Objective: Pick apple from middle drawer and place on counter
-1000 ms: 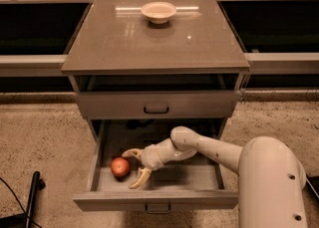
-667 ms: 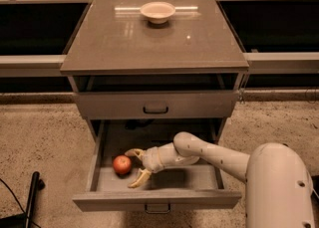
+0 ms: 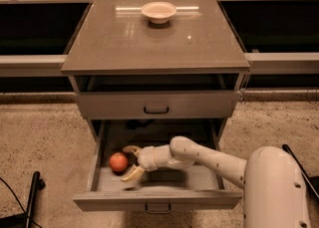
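The apple [image 3: 118, 162] is small, round and red-orange. It lies in the left part of the open middle drawer [image 3: 204, 181], a wide grey tray pulled out at the bottom of the cabinet. My gripper [image 3: 131, 161] reaches into the drawer from the right on a white arm. Its two yellowish fingers are spread open just right of the apple, one behind and one in front, not closed on it. The counter [image 3: 154, 38] is the glossy brown-grey top of the cabinet.
A shallow beige bowl [image 3: 158, 11] stands at the back of the counter. A closed grey drawer front with a black handle [image 3: 156, 109] sits above the open drawer. My white base [image 3: 276, 192] stands at the lower right. A black pole [image 3: 31, 197] lies at the lower left.
The gripper has stayed open beside the apple, with the arm shifting slightly; the apple has not been taken hold of.
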`<state>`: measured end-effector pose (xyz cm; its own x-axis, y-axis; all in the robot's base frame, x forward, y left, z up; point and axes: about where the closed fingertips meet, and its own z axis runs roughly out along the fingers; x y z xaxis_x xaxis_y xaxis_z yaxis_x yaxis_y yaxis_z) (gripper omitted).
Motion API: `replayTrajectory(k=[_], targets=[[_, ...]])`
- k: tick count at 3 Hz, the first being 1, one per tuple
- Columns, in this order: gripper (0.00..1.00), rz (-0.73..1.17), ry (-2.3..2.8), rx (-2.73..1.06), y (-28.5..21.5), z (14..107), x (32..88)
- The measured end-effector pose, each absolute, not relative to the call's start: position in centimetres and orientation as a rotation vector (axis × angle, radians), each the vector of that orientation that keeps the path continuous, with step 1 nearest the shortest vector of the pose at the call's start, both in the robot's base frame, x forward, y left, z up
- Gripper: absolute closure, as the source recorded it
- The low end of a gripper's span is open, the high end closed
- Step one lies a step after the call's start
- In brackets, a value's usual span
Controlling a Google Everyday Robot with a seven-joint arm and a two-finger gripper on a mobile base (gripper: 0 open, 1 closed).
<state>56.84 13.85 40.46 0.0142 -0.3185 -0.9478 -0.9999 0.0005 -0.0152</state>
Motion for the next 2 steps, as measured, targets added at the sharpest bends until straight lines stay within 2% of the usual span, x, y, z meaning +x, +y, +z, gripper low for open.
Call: replayTrajectory(k=[1,2], targets=[[0.23,1.039,1.429,-1.401,15.4,40.6,58.1],[0.36,1.068,1.435,-1.403,17.7,40.1,59.3]])
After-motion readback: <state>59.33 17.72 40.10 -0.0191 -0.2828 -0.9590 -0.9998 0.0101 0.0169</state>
